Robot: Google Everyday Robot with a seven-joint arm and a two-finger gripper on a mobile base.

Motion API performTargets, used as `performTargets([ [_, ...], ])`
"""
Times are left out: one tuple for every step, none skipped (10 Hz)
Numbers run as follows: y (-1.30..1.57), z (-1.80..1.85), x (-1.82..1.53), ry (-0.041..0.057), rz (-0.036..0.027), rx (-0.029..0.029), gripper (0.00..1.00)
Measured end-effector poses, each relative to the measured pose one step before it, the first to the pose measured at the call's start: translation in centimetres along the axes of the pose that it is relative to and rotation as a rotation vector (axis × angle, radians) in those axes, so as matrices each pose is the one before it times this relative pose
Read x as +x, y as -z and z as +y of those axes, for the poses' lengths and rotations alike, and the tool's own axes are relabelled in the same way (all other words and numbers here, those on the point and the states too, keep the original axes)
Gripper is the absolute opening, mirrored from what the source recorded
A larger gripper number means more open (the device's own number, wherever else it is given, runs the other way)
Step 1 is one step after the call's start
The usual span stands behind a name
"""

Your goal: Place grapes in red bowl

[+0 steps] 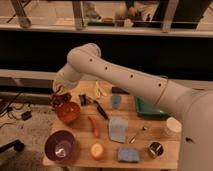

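Two bowls, end effector over red bowl

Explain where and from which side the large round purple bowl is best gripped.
Likely by the thin rim of the round purple bowl, from above: it sits upright, open, too wide to span. The gripper hangs at the far-left edge of the round orange-red bowl.

Seemingly a robot test lab: a wooden table of scattered props, floor cables, a glass railing behind; the gripper hangs above the table's edge
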Motion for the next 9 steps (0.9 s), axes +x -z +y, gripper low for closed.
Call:
performTargets([
  [-0.058,0.020,-0.041,0.00021,-0.00342,-0.00201,0.00],
  [-0.041,0.002,-0.060,0.00111,-0.00191,-0.00131,0.00],
  [-0.069,0.032,-0.074,0.00119,-0.00256,-0.00244,0.00],
  [-0.031,-0.033,-0.064,0.00134,-0.00079,-0.00082,0.00],
  [-0.018,-0.010,-0.018,0.00020,-0.00040,-0.00006,0.03],
  [-0.001,0.003,0.003,-0.00011,-0.00002,0.00002,0.10],
  [0.006,0.001,0.005,-0.00006,0.00013,0.00007,0.22],
  [0.003,0.010,0.009,-0.00014,0.00010,-0.00004,0.30],
  [0.005,0.006,0.006,-0.00014,0.00009,0.00001,0.39],
])
